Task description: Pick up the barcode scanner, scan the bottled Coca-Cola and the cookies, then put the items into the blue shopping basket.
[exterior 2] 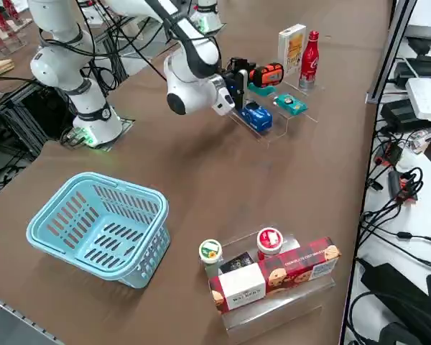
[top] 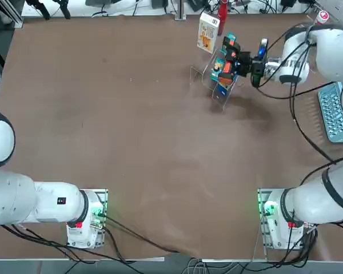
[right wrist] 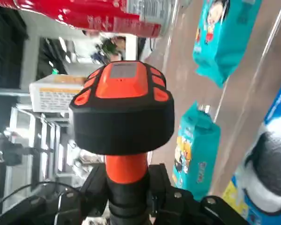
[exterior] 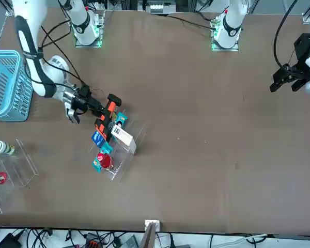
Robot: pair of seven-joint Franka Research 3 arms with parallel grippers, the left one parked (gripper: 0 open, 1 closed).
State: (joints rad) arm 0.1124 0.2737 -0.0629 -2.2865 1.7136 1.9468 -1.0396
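Observation:
My right gripper (top: 246, 64) is shut on the handle of the barcode scanner (top: 231, 59), a black unit with orange trim, and holds it above a clear display stand (top: 219, 90). The scanner head (right wrist: 124, 105) points toward the cookies (right wrist: 53, 93), a white box with an orange picture, and the red bottled Coca-Cola (right wrist: 91, 14). Both stand upright at the far end of the stand, the cookies (top: 207, 32) beside the bottle (top: 222, 13). The blue shopping basket (exterior 2: 99, 223) sits apart on the table, at the right edge of the top view.
Small teal packs (exterior 2: 291, 104) and a blue pack (exterior 2: 256, 116) lie on the stand under the scanner. A second clear stand (exterior 2: 276, 284) near the basket holds a red cookie box, a white-and-black box and two lidded cups. Cables run along the table's far edge.

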